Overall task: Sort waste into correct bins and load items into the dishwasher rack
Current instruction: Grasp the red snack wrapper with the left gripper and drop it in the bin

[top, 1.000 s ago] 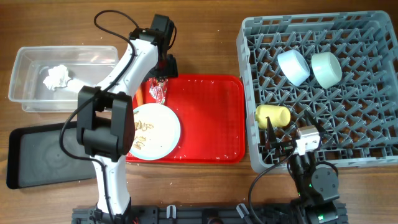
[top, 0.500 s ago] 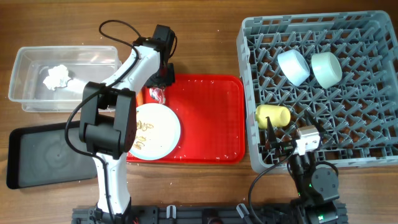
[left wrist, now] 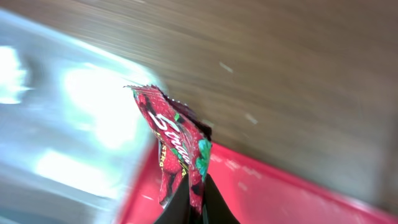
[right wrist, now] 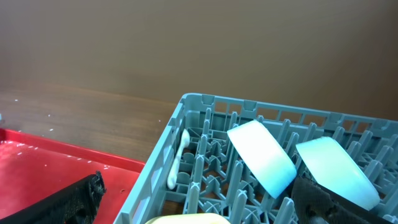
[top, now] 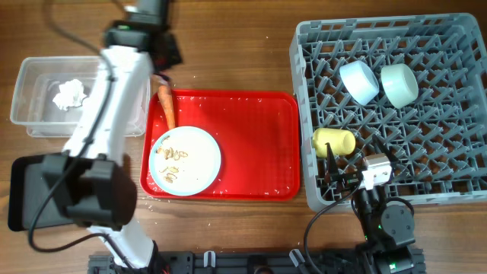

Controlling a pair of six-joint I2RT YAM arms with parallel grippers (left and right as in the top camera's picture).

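Note:
My left gripper (left wrist: 193, 208) is shut on the shiny red snack wrapper (left wrist: 171, 146), which hangs over the seam between the clear tub (left wrist: 68, 118) and the red tray (left wrist: 280, 193). From overhead, the left gripper (top: 160, 70) is by the tub's right end. The tissue (top: 68, 93) lies in the clear tub (top: 30, 122). An orange carrot (top: 166, 108) and a light-blue plate (top: 185, 160) with beige scraps sit on the tray's left side. The rack (top: 456, 46) holds a yellow cup (top: 335, 141), a light-blue bowl (top: 359, 81) and a pale-green bowl (top: 399, 84). My right gripper (right wrist: 199, 208) stands open over the rack's front edge.
The black tray (top: 30, 194) lies at the front left, partly under my left arm. The red tray (top: 251, 144) fills the middle between tub and rack. Bare wooden table runs along the back.
My left gripper has shut on the wrapper, lifted it off the red tray and swung back and left toward the clear tub. The carrot now shows. The right arm has not moved.

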